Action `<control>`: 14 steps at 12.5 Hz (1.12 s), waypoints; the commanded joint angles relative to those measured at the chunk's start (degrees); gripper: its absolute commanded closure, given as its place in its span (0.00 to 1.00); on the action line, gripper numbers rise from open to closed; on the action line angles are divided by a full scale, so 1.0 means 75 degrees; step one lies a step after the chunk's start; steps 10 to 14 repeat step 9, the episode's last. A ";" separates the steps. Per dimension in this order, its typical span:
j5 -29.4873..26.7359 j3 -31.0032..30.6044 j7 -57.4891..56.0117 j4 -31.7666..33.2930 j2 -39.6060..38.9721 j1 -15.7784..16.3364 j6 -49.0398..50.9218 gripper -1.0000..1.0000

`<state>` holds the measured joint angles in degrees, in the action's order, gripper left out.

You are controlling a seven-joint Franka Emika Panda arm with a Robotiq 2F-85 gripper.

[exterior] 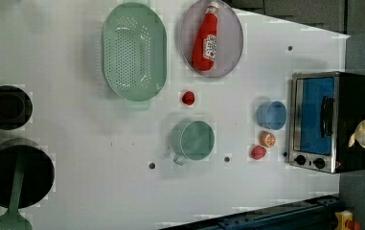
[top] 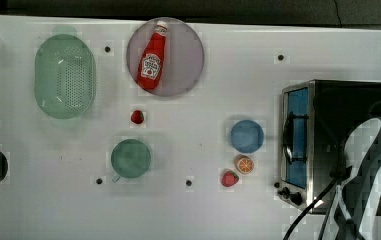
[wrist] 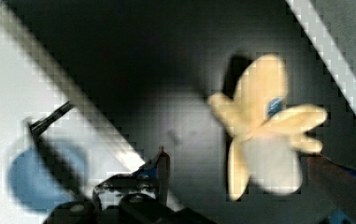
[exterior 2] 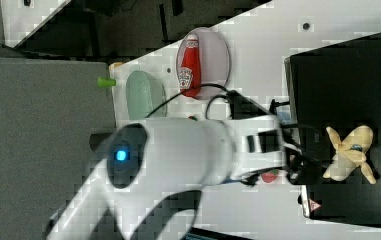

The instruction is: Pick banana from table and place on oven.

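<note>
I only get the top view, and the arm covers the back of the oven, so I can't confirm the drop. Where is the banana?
Observer: In the right view, the banana lies on the black top of the oven.
Operator: Is the claw gripping it?
Observer: No. In the wrist view the claw is open, with its fingers standing wide on either side of the banana.
Operator: How is it lying?
Observer: Flat on the top, with its peel flaps splayed out and a small blue sticker facing up.
</note>
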<state>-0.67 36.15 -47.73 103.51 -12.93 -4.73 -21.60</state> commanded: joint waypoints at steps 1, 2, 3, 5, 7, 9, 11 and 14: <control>-0.0094 -0.0626 0.0895 -0.0418 0.1183 0.0796 0.0726 0.00; -0.0086 -0.0941 0.1312 -0.0443 0.1471 0.0952 0.1027 0.00; -0.0084 -0.1288 0.1989 -0.0440 0.1735 0.1078 0.1266 0.00; 0.0074 -0.2062 0.3550 -0.0438 0.2221 0.1226 0.1808 0.00; 0.0264 -0.2837 0.5034 -0.0438 0.2659 0.1247 0.2700 0.00; 0.0321 -0.3465 0.6019 -0.0432 0.2995 0.1245 0.3270 0.00; 0.0321 -0.3465 0.6019 -0.0432 0.2995 0.1245 0.3270 0.00; 0.0321 -0.3465 0.6019 -0.0432 0.2995 0.1245 0.3270 0.00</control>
